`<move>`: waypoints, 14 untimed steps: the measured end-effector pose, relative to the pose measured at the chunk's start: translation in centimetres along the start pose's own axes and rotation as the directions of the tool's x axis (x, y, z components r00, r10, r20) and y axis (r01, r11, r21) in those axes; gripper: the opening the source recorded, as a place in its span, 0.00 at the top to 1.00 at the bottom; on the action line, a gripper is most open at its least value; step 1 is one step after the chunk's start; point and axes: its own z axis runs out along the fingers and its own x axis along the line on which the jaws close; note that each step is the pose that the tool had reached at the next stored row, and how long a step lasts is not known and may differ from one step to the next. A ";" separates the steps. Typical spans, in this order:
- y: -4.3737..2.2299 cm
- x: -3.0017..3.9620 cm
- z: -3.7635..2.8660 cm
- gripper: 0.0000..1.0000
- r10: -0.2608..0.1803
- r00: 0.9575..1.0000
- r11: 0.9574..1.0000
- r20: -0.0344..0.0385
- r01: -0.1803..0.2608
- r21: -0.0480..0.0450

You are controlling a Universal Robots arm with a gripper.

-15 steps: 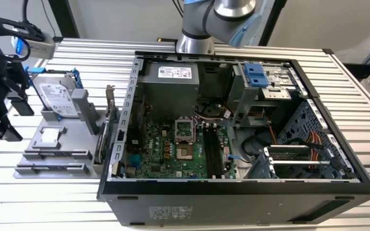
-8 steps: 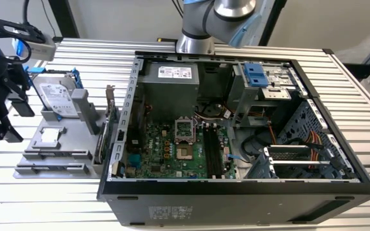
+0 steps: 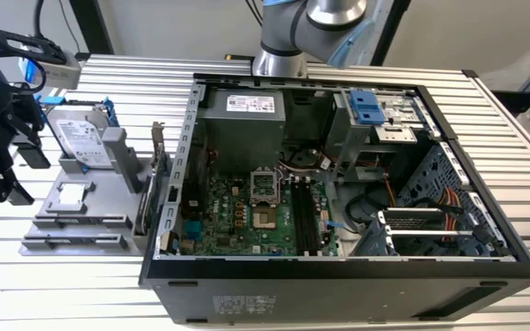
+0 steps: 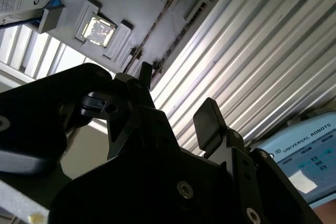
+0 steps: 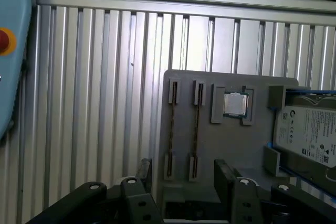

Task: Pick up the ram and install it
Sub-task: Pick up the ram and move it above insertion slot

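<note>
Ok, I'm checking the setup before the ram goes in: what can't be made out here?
First wrist view: the ram, one of two thin strips edge-on in the gray holder; its chips hidden.
Exterior view: the motherboard slots are too small to tell whether latches are open.
Both wrist views: the open gripper is cut off by the picture's edge.

The ribbed table (image 5: 105,103) is bright, smooth aluminium; the grey holder (image 5: 236,150) looks matt, probably plastic; the processor (image 5: 234,104) has a glossy metal lid; the gripper (image 5: 184,174) is matt black.
</note>
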 end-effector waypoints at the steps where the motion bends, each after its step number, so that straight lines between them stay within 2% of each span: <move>1: 0.00 0.00 0.02 0.00 0.000 1.000 1.000 0.000 0.000 0.000; 14: -0.01 0.01 0.42 0.00 0.000 1.000 1.000 0.000 0.000 0.000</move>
